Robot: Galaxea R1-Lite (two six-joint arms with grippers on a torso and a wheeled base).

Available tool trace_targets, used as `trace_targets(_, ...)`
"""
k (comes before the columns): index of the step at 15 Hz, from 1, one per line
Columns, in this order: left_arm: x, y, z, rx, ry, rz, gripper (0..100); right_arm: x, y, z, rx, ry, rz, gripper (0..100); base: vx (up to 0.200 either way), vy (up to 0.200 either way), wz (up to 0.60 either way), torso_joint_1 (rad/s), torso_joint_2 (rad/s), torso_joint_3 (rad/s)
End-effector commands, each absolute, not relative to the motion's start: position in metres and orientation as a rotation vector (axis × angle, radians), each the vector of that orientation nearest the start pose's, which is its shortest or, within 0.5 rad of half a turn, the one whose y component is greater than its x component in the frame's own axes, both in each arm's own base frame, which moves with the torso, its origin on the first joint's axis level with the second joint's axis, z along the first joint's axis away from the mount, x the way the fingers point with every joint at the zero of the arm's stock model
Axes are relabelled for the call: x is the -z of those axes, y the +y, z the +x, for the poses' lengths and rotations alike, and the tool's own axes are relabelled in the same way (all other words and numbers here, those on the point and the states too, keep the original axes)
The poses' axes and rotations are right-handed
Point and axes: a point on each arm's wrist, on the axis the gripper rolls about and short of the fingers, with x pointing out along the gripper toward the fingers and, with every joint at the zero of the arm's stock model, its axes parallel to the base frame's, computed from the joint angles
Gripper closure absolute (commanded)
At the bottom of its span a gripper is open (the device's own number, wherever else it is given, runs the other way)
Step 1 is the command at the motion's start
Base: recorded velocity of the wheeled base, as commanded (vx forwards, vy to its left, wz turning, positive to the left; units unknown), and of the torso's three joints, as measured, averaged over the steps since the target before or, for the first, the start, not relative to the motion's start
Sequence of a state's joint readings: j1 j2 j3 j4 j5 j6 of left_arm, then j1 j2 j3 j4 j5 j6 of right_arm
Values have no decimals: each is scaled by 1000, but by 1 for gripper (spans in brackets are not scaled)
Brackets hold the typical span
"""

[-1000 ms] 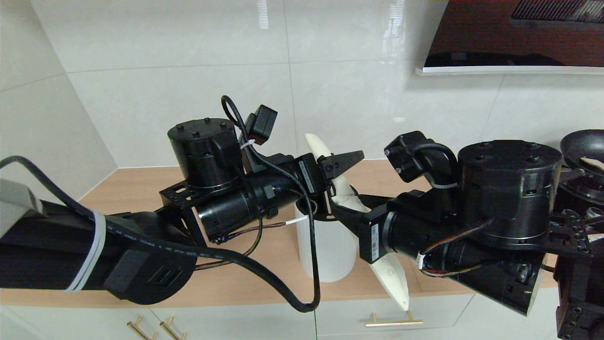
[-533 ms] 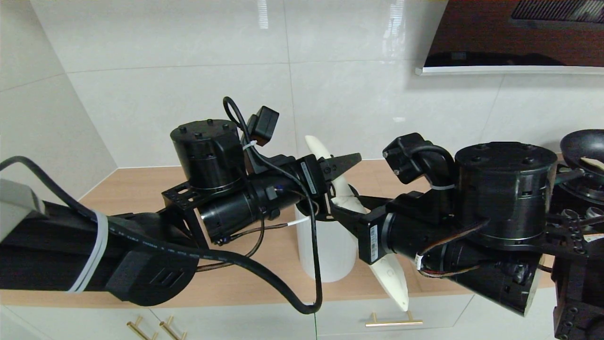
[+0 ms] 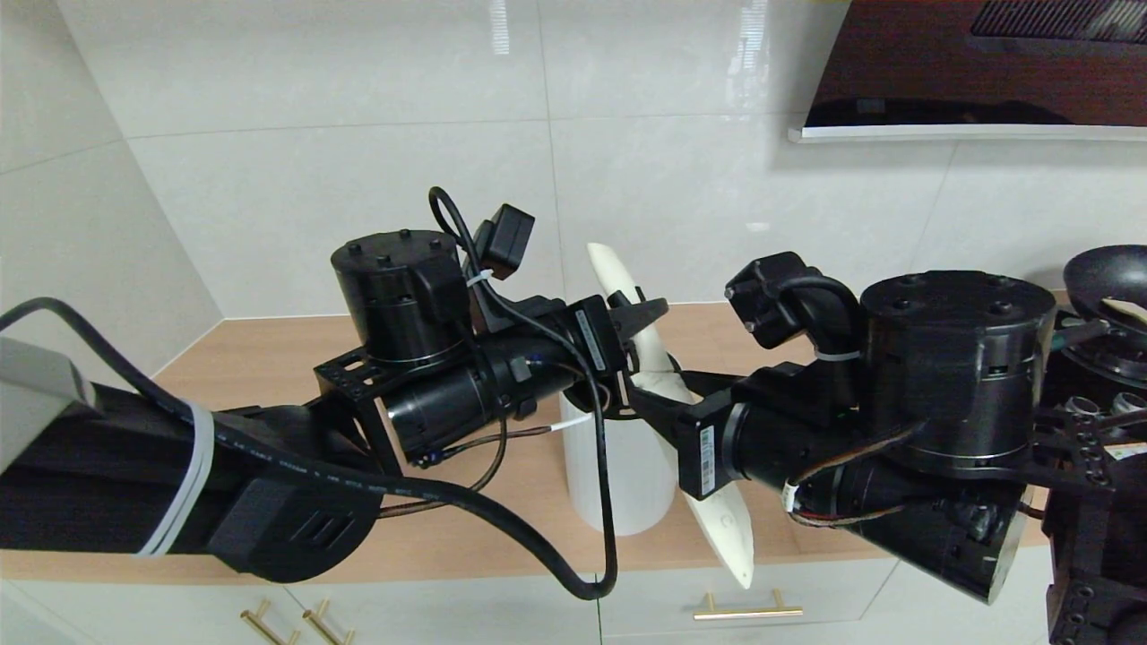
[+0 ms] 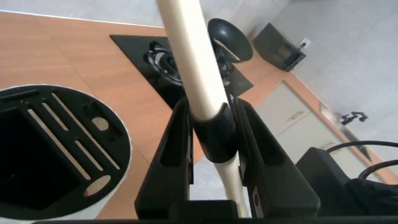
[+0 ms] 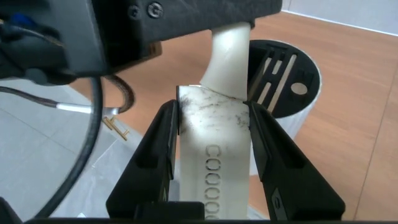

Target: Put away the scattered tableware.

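While we are handing the knife [image 3: 728, 528] from the right gripper to the left, left gripper [image 3: 638, 336] is clamping its handle, right gripper [image 3: 663, 391] its blade.

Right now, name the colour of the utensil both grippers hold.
Cream-white utensil, dark scuffs on its flat part; best in right wrist view.

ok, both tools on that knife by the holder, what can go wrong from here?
1. Left tool and right tool both clamp the white knife; mismatched arm motion could twist it or make it slip.
2. The knife hangs tilted near the slotted holder, not lined up with a slot; a drop may miss it, and a skewed insertion could tip it.
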State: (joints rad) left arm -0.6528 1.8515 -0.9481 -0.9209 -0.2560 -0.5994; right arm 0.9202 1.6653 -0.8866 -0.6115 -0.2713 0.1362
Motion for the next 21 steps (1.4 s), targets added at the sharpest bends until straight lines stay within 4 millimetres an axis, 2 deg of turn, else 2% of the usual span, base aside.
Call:
trace_targets(1, -204, -217, 274, 887, 241, -564, 100, -213, 240, 190, -630, 181, 37, 100, 0, 0, 0, 0, 0, 0)
trace_targets(3, -208, -216, 274, 889, 217, -569, 100, -214, 239, 190, -617, 176, 40, 100, 0, 0, 0, 0, 0, 0)
trace_targets(4, -211, -215, 273, 876, 195, -575, 100, -215, 239, 190, -617, 170, 46, 0, 0, 0, 0, 0, 0, 0)
trace_targets(7, -235, -203, 270, 857, 86, -598, 100, -227, 228, 187, -607, 118, 77, 0, 0, 0, 0, 0, 0, 0)
trace_targets(10, -262, -180, 261, 839, -12, -607, 100, -244, 210, 179, -594, 68, 100, 0, 0, 0, 0, 0, 0, 0)
trace_targets(11, -277, -164, 256, 821, -76, -604, 100, -251, 199, 182, -561, 46, 112, 0, 0, 0, 0, 0, 0, 0)
trace_targets(12, -284, -155, 253, 804, -112, -579, 100, -252, 194, 186, -540, 41, 109, 0, 0, 0, 0, 0, 0, 0)
trace_targets(15, -286, -133, 265, 712, -240, -406, 100, -249, 191, 193, -511, 44, 85, 0, 0, 0, 0, 0, 0, 0)
trace_targets(18, -273, -138, 276, 719, -339, -300, 100, -244, 189, 201, -486, 57, 75, 0, 0, 0, 0, 0, 0, 0)
trace_targets(20, -256, -144, 287, 714, -330, -211, 100, -239, 192, 205, -483, 72, 64, 0, 0, 0, 0, 0, 0, 0)
trace_targets(21, -254, -145, 288, 714, -329, -205, 100, -239, 193, 205, -483, 74, 63, 0, 0, 0, 0, 0, 0, 0)
